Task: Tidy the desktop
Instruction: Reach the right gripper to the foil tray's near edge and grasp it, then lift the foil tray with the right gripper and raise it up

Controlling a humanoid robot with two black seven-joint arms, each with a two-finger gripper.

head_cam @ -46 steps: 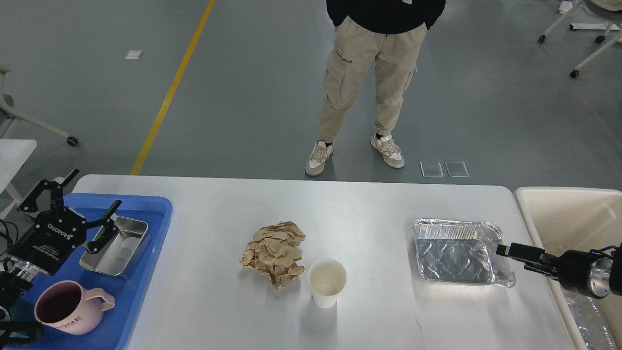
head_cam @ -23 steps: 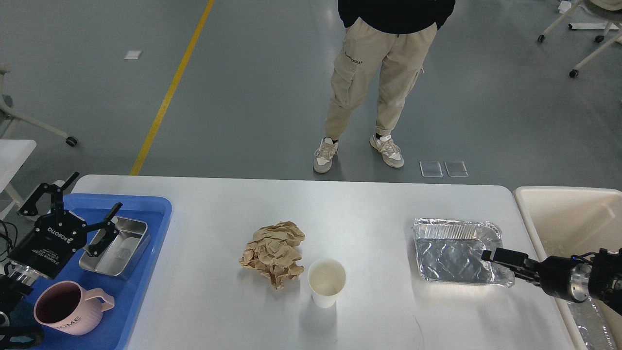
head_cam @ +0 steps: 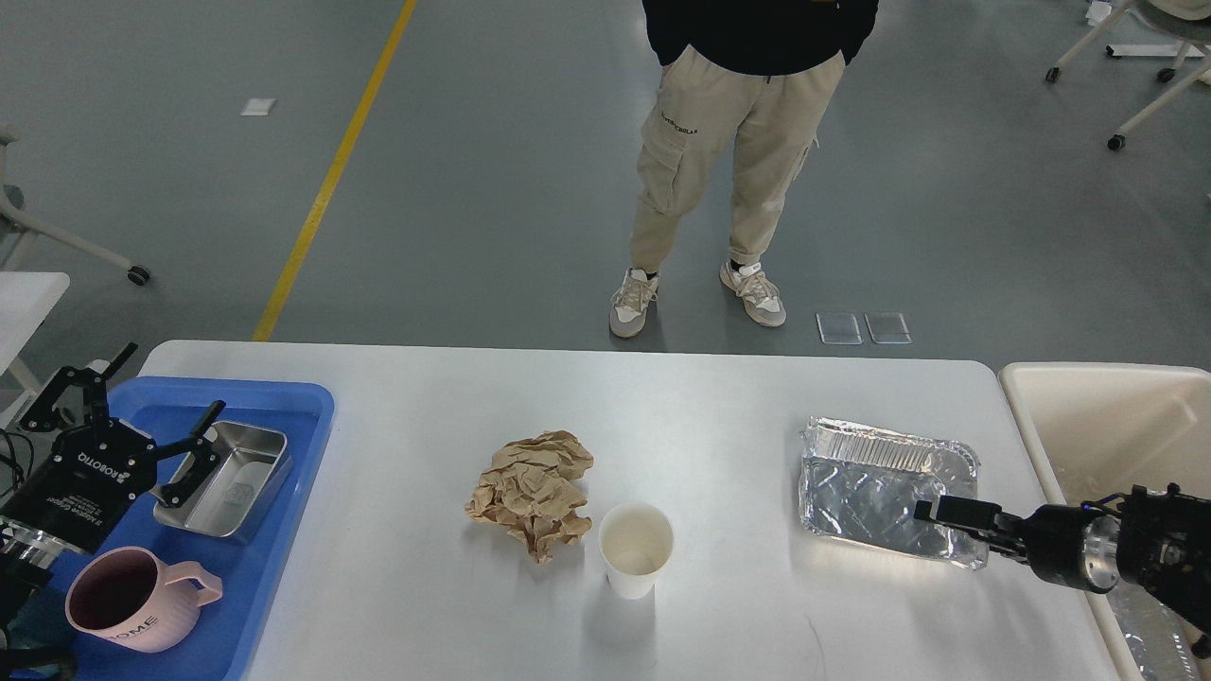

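The white desktop (head_cam: 719, 416) holds a crumpled brown paper ball (head_cam: 532, 491) at its middle, a white paper cup (head_cam: 636, 548) standing just right of it, and a silver foil tray (head_cam: 875, 489) at the right. My right gripper (head_cam: 935, 512) comes in from the right and its dark tip lies over the foil tray's near right corner; its fingers cannot be told apart. My left gripper (head_cam: 177, 376) is open and empty above the blue tray (head_cam: 284, 530) at the left.
The blue tray holds a steel box (head_cam: 227, 480) and a pink mug (head_cam: 132, 600). A beige bin (head_cam: 1097, 416) stands off the desktop's right end. A person (head_cam: 738, 142) stands beyond the far edge.
My right gripper moved left, onto the foil tray's near right corner, and the tray shifted and turned slightly. My left gripper drew back a little to the left. The person shifted stance.
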